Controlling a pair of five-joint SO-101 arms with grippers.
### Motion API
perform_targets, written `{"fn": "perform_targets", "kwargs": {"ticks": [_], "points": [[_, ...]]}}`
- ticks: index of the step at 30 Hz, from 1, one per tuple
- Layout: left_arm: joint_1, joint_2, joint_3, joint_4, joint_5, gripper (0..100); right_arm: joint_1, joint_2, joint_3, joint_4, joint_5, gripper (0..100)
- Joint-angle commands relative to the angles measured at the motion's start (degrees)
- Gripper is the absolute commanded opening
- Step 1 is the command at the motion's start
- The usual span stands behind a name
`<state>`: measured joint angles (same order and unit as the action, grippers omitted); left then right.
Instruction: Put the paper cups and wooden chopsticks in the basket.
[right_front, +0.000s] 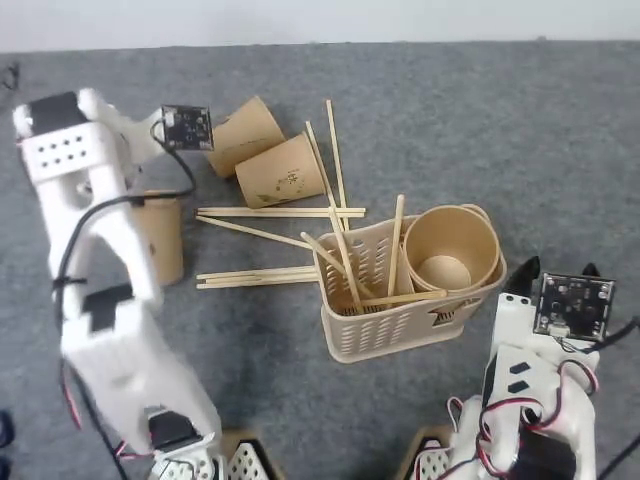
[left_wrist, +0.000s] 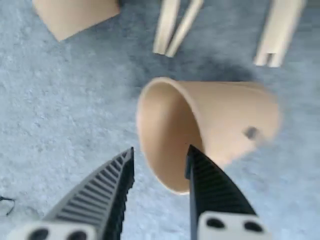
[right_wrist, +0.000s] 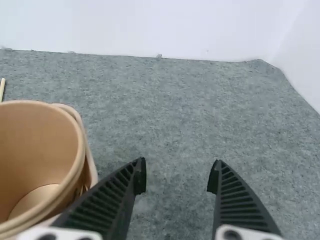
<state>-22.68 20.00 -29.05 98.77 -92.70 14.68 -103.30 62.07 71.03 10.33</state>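
Left gripper (left_wrist: 160, 148), spread, at tipped paper cup (left_wrist: 225, 115) bearing grey mark (left_wrist: 251, 133)

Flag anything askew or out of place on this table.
Three paper cups lie on their sides on the grey mat: one, another beside it, and a third at the left gripper. Loose chopsticks lie scattered beside the basket.

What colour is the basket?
The basket is cream, with slotted walls. It shows best in the high view.
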Motion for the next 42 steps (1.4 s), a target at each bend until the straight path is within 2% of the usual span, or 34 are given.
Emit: {"fn": "perform_targets", "kwargs": {"ticks": [1,3,5,10,16,18,20,23,25,28,31,42], "points": [[-0.09,-10.37,12.18,-2.64,0.62,17,-0.22,0.22,-0.35,-0.84,-0.44,20.8],[-0.09,-11.96,14.29,-2.81,2.64,17,-0.13,0.22,-0.35,-0.66,-0.44,20.8],[-0.18,-13.36,14.2,1.67,3.78,18,-0.13,0.22,-0.35,-0.57,-0.44,20.8],[-2.55,-18.02,14.2,1.23,7.21,17,-0.13,0.22,-0.35,-0.66,-0.44,20.8],[-5.1,-19.25,14.55,0.44,6.68,17,-0.13,0.22,-0.26,-0.57,-0.44,20.8],[-5.89,-17.76,14.11,0.0,3.96,18,-0.13,0.22,-0.26,-0.57,-0.44,20.8],[-6.33,-15.47,13.76,-4.75,3.69,18,-0.13,0.22,-0.26,-0.57,-0.44,20.8],[-7.91,-11.08,13.49,-10.9,7.74,18,-0.13,0.22,-0.26,-0.57,-0.44,20.8],[-8.09,-8.97,13.41,-7.3,8.88,18,-0.13,0.22,-0.26,-0.57,-0.44,20.8],[-8.0,-7.91,12.09,2.37,10.9,18,-0.31,0.22,-0.26,-0.57,-0.44,20.8],[-8.0,-7.56,12.62,-0.18,19.25,18,-0.31,0.22,-0.26,-0.57,-0.44,20.8],[-9.05,-0.09,12.26,0.09,20.31,18,-0.13,0.22,-0.26,-0.48,-0.44,20.8]]}}
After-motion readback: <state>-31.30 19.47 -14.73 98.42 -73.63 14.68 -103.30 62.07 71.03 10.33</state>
